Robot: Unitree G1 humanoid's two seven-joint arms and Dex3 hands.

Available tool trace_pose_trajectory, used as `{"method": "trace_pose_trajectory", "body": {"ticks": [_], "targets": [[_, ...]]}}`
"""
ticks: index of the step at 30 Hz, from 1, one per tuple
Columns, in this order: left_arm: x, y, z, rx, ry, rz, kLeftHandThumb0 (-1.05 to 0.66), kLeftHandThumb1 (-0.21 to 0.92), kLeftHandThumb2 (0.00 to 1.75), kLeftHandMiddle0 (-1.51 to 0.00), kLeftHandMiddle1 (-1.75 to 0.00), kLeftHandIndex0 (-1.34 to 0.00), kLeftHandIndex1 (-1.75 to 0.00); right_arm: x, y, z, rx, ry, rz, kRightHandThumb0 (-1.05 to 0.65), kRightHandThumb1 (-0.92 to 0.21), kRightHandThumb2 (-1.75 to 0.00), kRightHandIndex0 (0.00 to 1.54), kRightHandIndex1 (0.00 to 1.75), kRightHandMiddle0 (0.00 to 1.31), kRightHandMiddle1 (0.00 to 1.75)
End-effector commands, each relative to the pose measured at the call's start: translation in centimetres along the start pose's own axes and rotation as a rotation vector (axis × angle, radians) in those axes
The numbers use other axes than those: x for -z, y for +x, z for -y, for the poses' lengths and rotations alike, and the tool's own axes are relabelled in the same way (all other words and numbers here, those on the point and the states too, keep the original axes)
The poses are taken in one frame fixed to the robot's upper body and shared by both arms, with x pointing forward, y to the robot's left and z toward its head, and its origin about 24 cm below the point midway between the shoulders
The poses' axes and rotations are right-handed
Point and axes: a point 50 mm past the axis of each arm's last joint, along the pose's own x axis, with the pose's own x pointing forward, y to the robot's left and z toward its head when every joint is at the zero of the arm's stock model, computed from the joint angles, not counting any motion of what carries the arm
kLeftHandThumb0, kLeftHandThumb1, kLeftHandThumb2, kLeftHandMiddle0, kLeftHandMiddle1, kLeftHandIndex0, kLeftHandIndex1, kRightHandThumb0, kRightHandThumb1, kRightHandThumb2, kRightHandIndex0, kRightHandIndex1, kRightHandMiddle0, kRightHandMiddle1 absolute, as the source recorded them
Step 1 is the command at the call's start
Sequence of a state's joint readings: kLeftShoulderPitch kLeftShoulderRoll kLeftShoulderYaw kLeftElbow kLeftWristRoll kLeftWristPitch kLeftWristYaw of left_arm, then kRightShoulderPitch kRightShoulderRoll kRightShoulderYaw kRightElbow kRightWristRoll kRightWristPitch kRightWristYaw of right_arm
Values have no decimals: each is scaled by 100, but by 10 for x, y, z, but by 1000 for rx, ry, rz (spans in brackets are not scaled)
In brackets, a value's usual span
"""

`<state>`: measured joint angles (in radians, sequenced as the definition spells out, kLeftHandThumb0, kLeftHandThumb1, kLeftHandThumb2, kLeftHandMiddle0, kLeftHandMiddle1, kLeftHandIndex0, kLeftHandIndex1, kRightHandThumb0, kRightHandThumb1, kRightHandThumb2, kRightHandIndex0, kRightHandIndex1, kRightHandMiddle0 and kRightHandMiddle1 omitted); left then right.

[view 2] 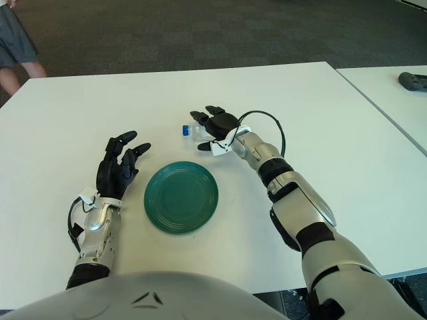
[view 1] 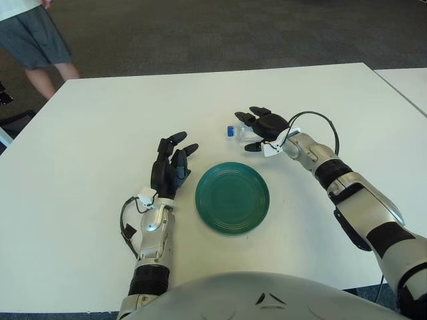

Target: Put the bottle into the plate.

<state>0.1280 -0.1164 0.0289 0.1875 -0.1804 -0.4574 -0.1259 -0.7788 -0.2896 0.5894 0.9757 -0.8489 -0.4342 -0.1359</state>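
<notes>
A small clear bottle with a blue cap lies on its side on the white table, behind the plate. My right hand covers most of it, fingers spread over its far side and thumb on the near side, not clamped. Only the cap end shows past the fingers. The round green plate sits empty in front of me, a short way nearer than the bottle. My left hand shows beside the plate on its left, fingers relaxed and holding nothing.
A person's legs stand past the table's far left corner. A second white table adjoins on the right, with a dark object on it. The near table edge runs well below the plate.
</notes>
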Motion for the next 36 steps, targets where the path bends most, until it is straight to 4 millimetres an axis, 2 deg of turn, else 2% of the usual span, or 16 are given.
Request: {"method": "trace_pose_trajectory", "body": {"ticks": [1, 15, 33, 36], "targets": [[1, -1, 8, -19, -20, -9, -80, 92, 64, -47, -84, -16, -115, -1, 4, 8, 29, -15, 2, -105, -92, -75, 0, 0, 0, 0], [0, -1, 17, -25, -66, 0, -80, 92, 61, -48, -84, -16, -114, -6, 7, -4, 20, 34, -22, -105, -92, -72, 0, 0, 0, 0], [-3, -4, 20, -35, -47, 2, -81, 92, 61, -48, -85, -16, -114, -2, 8, -15, 18, 75, -88, -105, -92, -69, 0, 0, 0, 0], [-4, -4, 20, -35, -47, 3, -80, 92, 60, -48, -85, -16, -114, -2, 8, -16, 41, 109, -105, -105, -92, -63, 2, 1, 5, 3]]}}
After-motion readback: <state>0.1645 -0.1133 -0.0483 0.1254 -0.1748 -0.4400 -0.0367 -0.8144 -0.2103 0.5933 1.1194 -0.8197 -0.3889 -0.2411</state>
